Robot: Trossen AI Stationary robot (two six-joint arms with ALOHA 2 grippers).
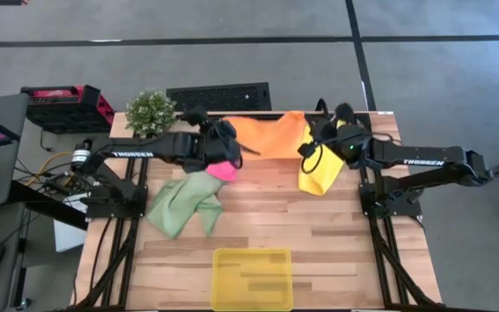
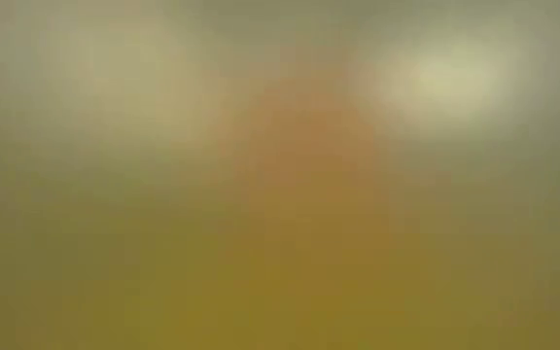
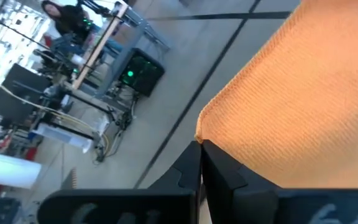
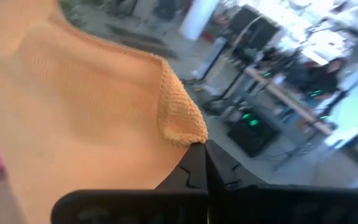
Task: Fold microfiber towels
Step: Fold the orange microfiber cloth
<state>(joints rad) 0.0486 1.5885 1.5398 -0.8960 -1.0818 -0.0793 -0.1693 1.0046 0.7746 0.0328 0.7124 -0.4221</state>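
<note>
The orange towel [image 1: 271, 134] is held up at the far edge of the table [image 1: 319, 243], stretched between the two arms, its long axis running along that edge from one arm to the other. One corner is pinched by the left gripper [image 3: 201, 146], its fingers shut tight on the cloth; the opposite corner is clamped in the same way by the right gripper [image 4: 201, 146]. The fabric sags softly between the corners, so it is judged light, limp and easily creased, best taken by the corners as now. The pink towel [image 1: 223, 171] is seen just beneath the left gripper, the pale green towel [image 1: 183, 204] crumpled near the left edge, and the yellow towel [image 1: 319, 173] lying under the right gripper. The yellow tray [image 1: 251, 279] is left at the near edge. The low view shows nothing legible.
</note>
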